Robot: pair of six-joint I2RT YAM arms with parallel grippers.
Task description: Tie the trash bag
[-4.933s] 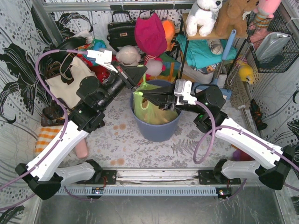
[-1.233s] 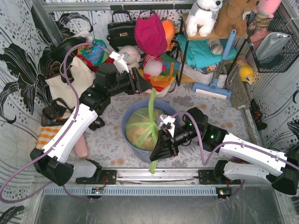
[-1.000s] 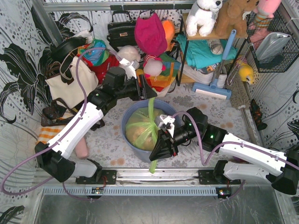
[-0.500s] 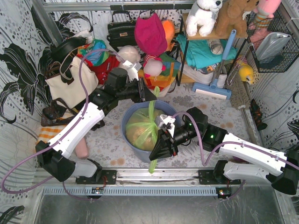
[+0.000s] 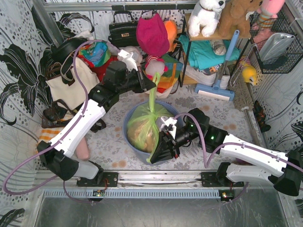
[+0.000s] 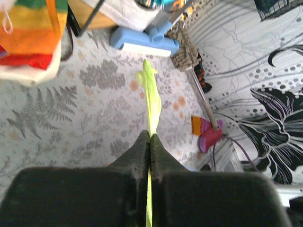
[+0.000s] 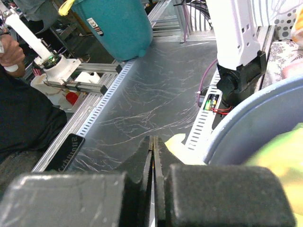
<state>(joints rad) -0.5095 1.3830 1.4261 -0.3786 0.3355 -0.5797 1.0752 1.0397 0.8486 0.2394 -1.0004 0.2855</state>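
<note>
The lime-green trash bag [image 5: 142,124] sits in the blue-grey round bin [image 5: 127,137], with brown scraps showing through it. Its top is drawn into two tails. My left gripper [image 5: 153,85] is shut on the far tail [image 6: 150,92] and holds it taut above the bin's back rim; the strip runs between my closed left gripper [image 6: 150,135] in the left wrist view. My right gripper [image 5: 155,157] is shut on the near tail at the bin's front edge. In the right wrist view a pale green flap [image 7: 183,147] lies beside my closed right gripper [image 7: 152,139].
A white tote bag [image 5: 71,82] stands at the left. Soft toys, a black handbag [image 5: 122,30] and a shelf crowd the back. A blue dustpan-like tool [image 5: 215,90] lies at the back right. The rail [image 5: 161,178] with both arm bases runs along the near edge.
My left gripper has pulled its tail up and toward the back, stretching it taut. The bag's top has risen and narrowed. My right gripper has moved to the bin's front.
</note>
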